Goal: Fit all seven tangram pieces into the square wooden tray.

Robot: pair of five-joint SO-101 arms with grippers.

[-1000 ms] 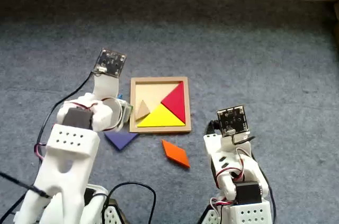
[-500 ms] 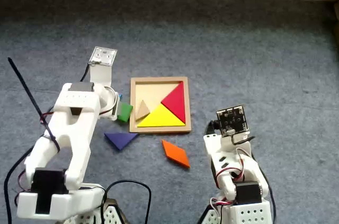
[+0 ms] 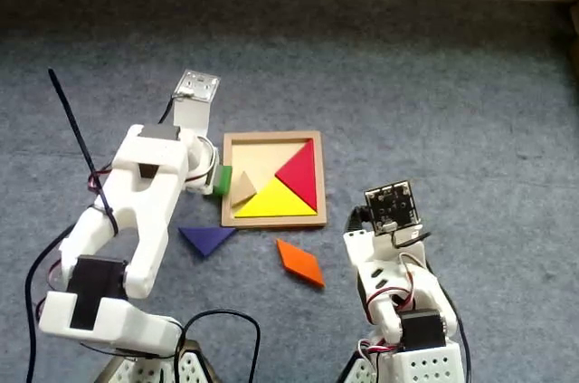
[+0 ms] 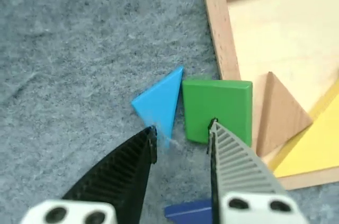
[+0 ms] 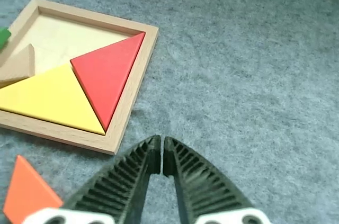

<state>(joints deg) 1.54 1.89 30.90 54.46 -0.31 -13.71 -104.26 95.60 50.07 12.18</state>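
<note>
Three pieces already lie in the square wooden tray [image 3: 271,136]: the red triangle [image 3: 301,172] against its right edge, the yellow triangle [image 3: 271,201] along its near edge, and the wood-coloured triangle [image 3: 242,187] by its left edge. The green square [image 4: 217,108] rests across the tray's left rim (not down inside), with the light blue triangle [image 4: 159,102] just beside it on the carpeted tabletop [image 3: 434,84]. The left gripper [image 4: 183,128] is down low beside those two, fingers spread and clamped on nothing. The right gripper [image 5: 161,142] hangs off the tray's near right corner, fingers pressed together and empty. The dark blue triangle [image 3: 208,237] and orange parallelogram [image 3: 300,262] lie apart, toward the tabletop's near edge.

We judge that a further shove could leave the green square perched on the rim or riding over the wood-coloured triangle, which sits right in its path. The spread fingers might also drag the light blue triangle along.

Against half a second ago, the left arm has swung toward the tray and the green square has shifted from beside the left edge onto the rim. The right arm has barely budged.
</note>
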